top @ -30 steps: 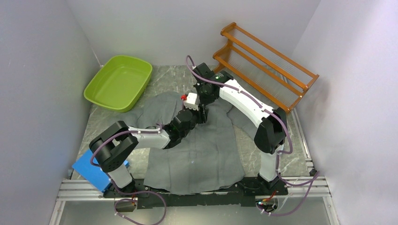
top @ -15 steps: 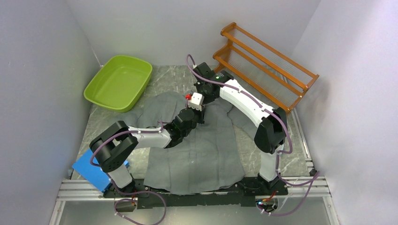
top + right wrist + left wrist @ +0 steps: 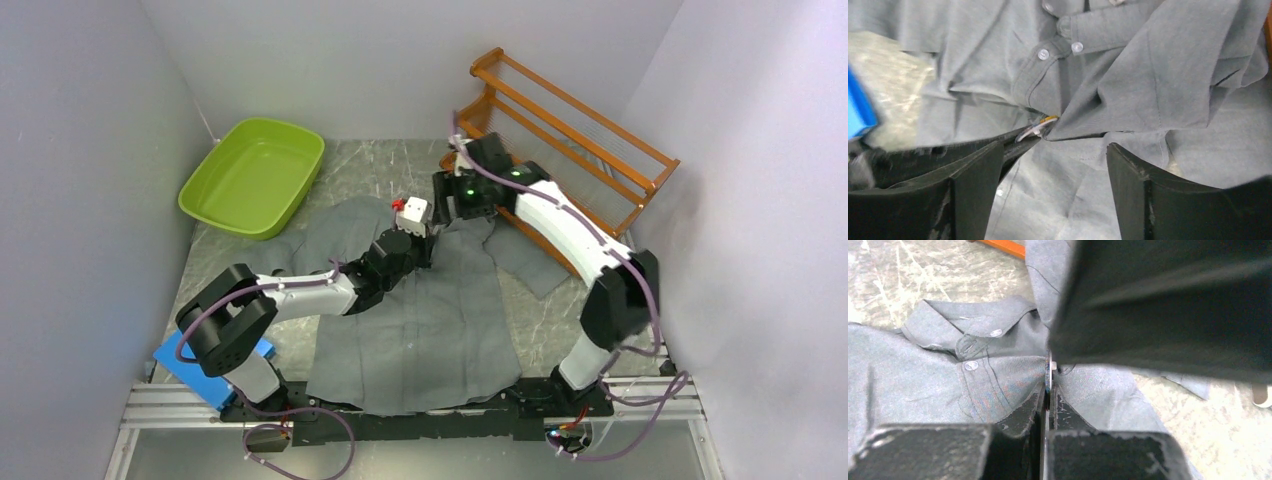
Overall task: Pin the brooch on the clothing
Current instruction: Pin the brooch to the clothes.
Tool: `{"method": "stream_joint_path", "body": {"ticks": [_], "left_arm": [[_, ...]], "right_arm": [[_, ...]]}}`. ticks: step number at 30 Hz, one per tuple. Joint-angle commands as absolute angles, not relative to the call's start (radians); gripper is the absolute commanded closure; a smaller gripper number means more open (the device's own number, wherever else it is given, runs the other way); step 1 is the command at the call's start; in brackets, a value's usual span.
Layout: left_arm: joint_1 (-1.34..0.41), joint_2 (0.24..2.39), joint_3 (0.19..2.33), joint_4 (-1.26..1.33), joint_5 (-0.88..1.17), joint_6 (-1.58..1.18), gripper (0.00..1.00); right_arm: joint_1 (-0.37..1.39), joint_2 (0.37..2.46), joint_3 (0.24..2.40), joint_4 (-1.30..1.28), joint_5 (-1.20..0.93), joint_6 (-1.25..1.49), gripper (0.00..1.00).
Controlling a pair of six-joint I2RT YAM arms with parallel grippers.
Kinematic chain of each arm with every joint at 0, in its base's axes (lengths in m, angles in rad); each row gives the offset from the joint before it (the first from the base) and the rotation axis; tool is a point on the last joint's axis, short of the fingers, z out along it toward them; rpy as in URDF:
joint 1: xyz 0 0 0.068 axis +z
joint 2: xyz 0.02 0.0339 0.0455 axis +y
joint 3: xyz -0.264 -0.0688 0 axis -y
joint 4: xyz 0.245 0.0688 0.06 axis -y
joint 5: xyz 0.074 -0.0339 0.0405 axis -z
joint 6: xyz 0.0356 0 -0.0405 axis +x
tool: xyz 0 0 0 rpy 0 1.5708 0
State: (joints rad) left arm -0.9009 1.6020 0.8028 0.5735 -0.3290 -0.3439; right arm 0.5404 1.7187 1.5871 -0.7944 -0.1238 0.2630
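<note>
Left gripper (image 3: 1049, 386) is pressed together, pinching the brooch (image 3: 1037, 128) into a bunched shirt (image 3: 1148, 75) fold. Right gripper (image 3: 1053, 152) hangs spread, touching nothing. Brooch mostly hidden, its shape unclear.

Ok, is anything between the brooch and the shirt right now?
Nothing visible. The left claw is shut on the brooch, whose tip meets a pinched fold of the shirt. The right claw is open, apart from both.

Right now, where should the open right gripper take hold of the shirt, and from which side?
Probably the raised fold of the shirt beside the brooch, coming from the wooden rack side, opposite the left gripper. The cloth peaks there into a thin ridge that open jaws could straddle.
</note>
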Motion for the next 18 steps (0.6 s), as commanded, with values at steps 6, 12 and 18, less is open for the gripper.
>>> {"method": "stream_joint_path", "body": {"ticks": [6, 12, 18], "left_arm": [[-0.9, 1.505, 0.883, 0.44, -0.218, -0.429, 0.97], [-0.896, 1.449, 0.92, 0.316, -0.175, -0.469, 0.97], [-0.881, 1.385, 0.924, 0.255, -0.127, -0.525, 0.97]], "right_arm": [[0.364, 1.333, 1.15, -0.249, -0.578, 0.264, 0.07], [0.285, 1.237, 0.898, 0.03, -0.739, 0.339, 0.1], [0.275, 1.155, 0.723, 0.236, -0.801, 0.377, 0.19]]}}
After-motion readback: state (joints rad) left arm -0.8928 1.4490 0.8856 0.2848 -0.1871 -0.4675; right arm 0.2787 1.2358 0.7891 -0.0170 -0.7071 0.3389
